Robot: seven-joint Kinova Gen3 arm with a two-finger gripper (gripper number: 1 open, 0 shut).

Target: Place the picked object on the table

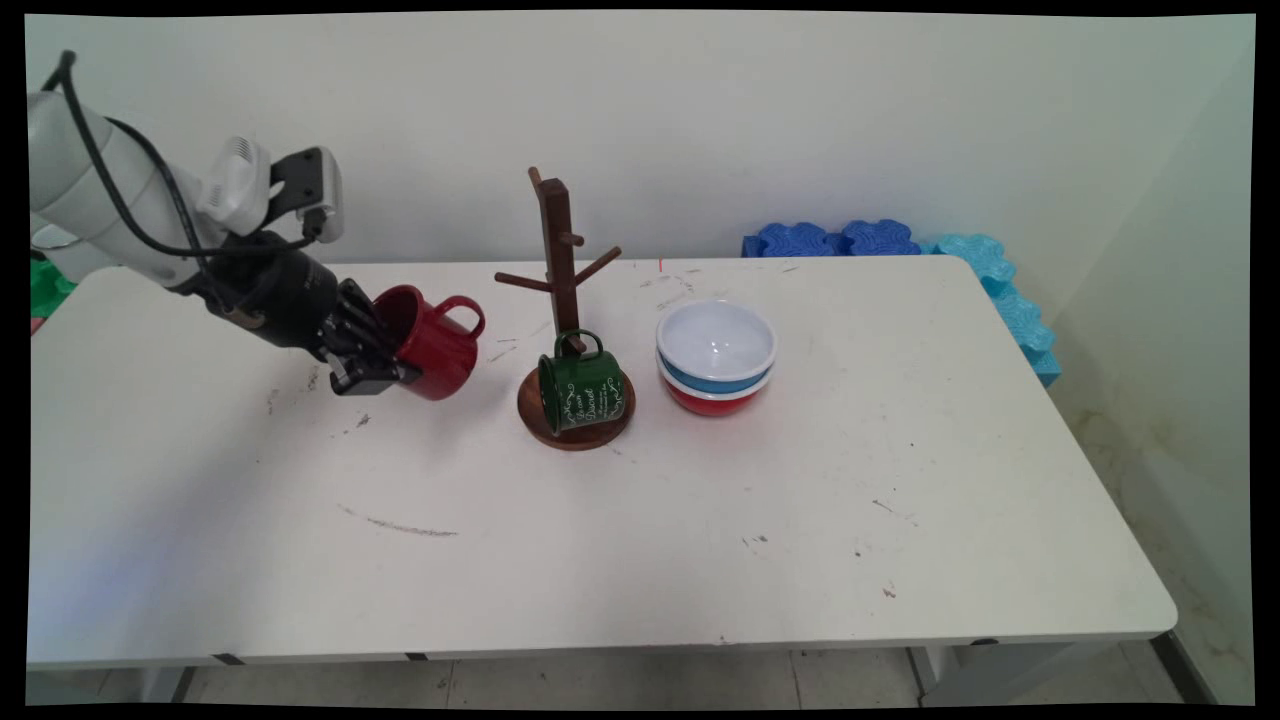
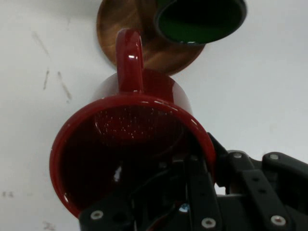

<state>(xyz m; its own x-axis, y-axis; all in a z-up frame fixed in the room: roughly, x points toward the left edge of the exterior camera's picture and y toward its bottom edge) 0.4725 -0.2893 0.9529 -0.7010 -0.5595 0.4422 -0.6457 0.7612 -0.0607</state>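
The gripper [image 1: 385, 360] was clamped on the rim of a red mug [image 1: 432, 342], one finger inside the mouth and one outside. It held the mug somewhat tilted above the table [image 1: 640, 520], mouth up, handle out to the side, just left of the wooden mug tree [image 1: 563, 300] where a green mug [image 1: 580, 390] hung. The red mug looked like glazed ceramic: fairly heavy, rigid, glossy and probably slippery, so the rim pinch seemed fair, the handle a surer hold.

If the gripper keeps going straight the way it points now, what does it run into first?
Probably the table, beside the wooden mug tree where the green mug hangs. The gripper holds the red mug; depth is uncertain.
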